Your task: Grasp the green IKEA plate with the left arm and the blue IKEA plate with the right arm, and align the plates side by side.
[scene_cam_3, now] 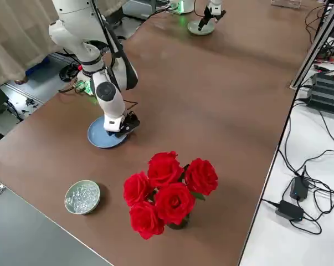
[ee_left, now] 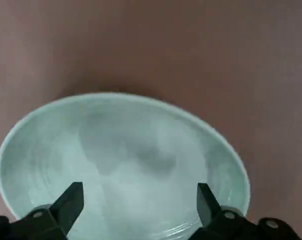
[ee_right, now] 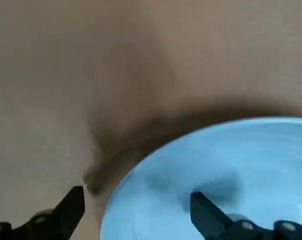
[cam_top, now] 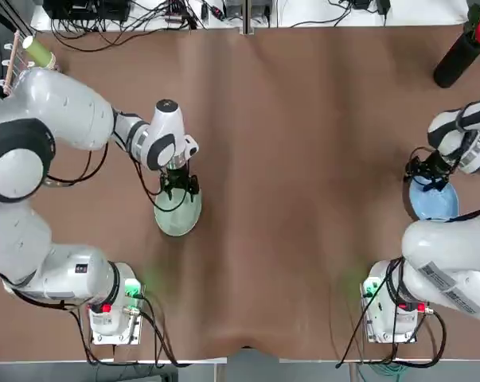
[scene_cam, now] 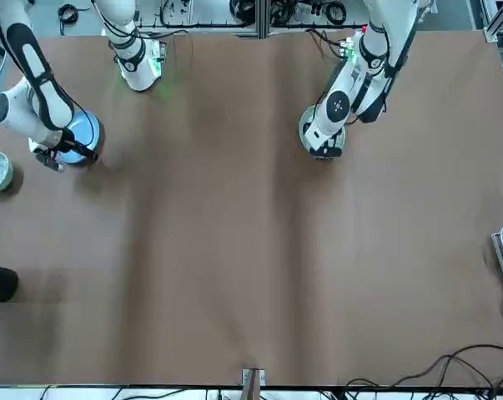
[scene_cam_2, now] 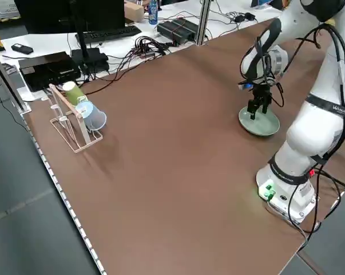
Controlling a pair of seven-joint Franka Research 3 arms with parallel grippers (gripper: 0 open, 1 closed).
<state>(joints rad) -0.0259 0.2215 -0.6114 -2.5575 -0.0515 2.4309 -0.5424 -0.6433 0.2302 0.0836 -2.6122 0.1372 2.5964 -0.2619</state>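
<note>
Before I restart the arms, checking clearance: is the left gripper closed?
No, the left gripper's two fingers stand wide apart above the green plate.

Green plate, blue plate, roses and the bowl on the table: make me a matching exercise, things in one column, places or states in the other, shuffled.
Things
1. Green plate
2. Blue plate
3. Red roses
4. Small bowl

Places or states
A. Filled with clear, glittery pieces
B. Under the open pincer of the right arm
C. Bunched together in a dark vase
D. Under the open pincer of the left arm

Right pairs: 1-D, 2-B, 3-C, 4-A
</note>
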